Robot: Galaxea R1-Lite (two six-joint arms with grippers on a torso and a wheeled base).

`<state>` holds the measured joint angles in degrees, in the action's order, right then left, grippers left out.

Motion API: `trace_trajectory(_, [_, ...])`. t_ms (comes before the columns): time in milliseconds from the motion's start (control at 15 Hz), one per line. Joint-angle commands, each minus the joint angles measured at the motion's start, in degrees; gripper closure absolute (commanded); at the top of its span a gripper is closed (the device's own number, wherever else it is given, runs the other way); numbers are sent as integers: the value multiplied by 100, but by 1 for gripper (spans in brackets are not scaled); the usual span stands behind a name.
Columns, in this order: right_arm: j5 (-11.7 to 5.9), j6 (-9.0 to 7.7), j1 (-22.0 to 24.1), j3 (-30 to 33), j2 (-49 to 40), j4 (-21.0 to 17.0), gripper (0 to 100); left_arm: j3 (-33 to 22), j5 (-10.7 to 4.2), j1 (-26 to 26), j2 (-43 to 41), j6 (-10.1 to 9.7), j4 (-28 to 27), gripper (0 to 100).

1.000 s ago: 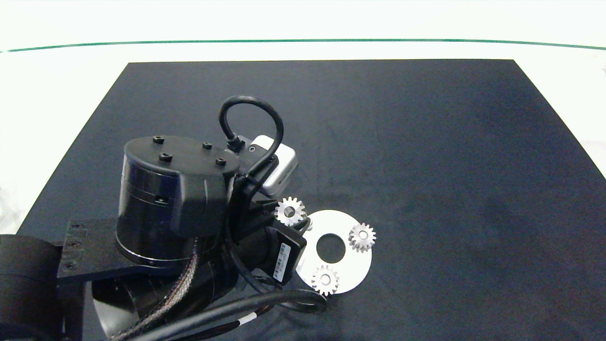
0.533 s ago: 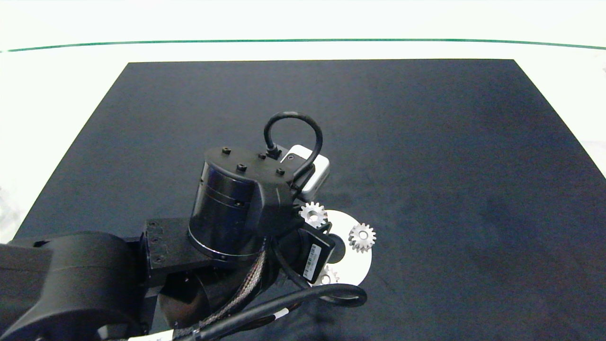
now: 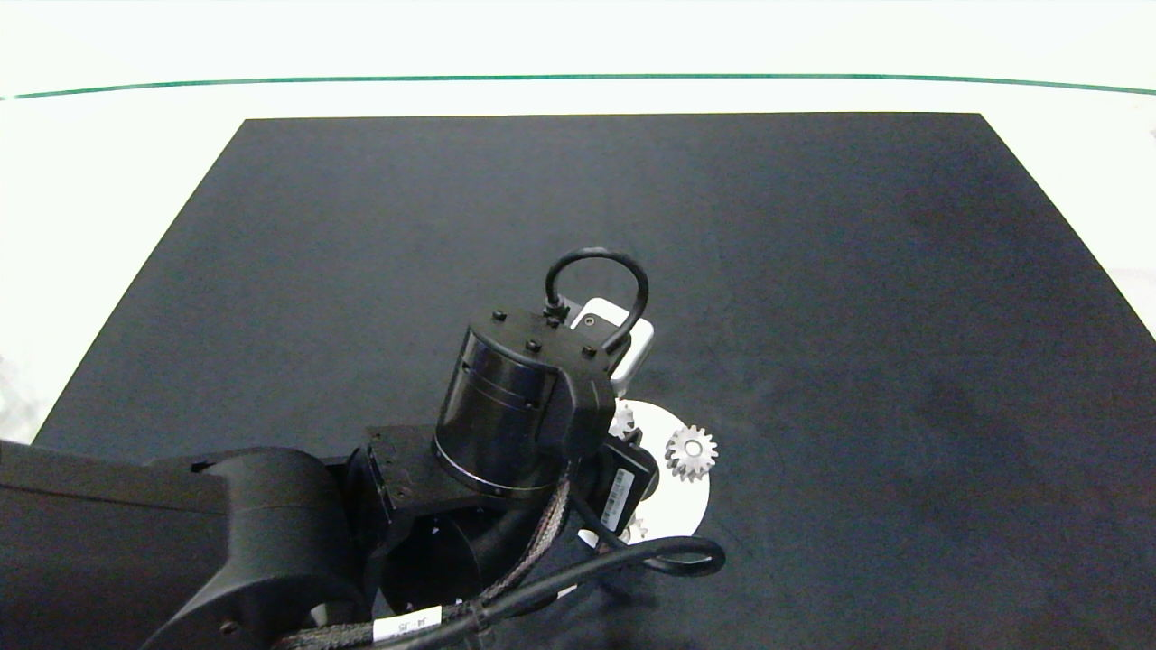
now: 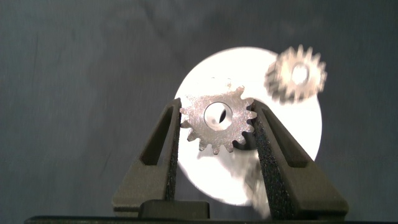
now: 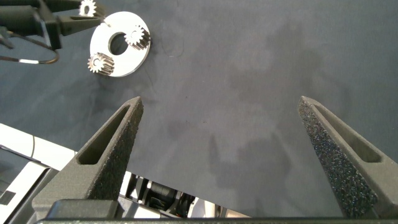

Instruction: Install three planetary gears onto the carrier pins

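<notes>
Gears are seen from the head view seated on the white disc, one partly hidden. From the left wrist, the third gear is held clamped by the left gripper above the disc, uninstalled. From the right wrist, the right gripper is parked wide apart, well away

- A black mat is lying flat across most of the head view, its surface showing faint smudges and lighter patches.
- A white tabletop is showing around the mat on the far side and at both sides.
- A thin green line is running across the white surface beyond the mat's far edge, bowing slightly towards its ends.
</notes>
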<state>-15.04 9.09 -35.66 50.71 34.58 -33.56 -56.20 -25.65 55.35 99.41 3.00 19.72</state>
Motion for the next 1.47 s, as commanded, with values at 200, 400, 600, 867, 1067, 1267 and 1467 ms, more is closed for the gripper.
trace_trajectory(200, [-7,5,-3,-9,-22,-19,0,-14,-19,-129,245,192,137,78])
trace_trajectory(400, [1,5,-11,-35,-31,-19,0,4,-19,-235,315,210,137,78])
trace_trajectory(600, [1,5,-11,-88,-57,-19,0,21,-19,-331,289,377,146,78])
trace_trajectory(867, [1,13,-20,-88,-57,-19,0,48,-19,-340,192,386,137,78])
trace_trajectory(1067, [1,13,-11,-88,-66,-19,0,100,-19,-340,140,377,137,78])
trace_trajectory(1267, [1,13,-11,-88,-75,-19,0,215,-28,-331,140,351,234,78])
trace_trajectory(1467, [1,13,-11,-88,-75,-19,0,373,-19,-323,184,351,480,78])
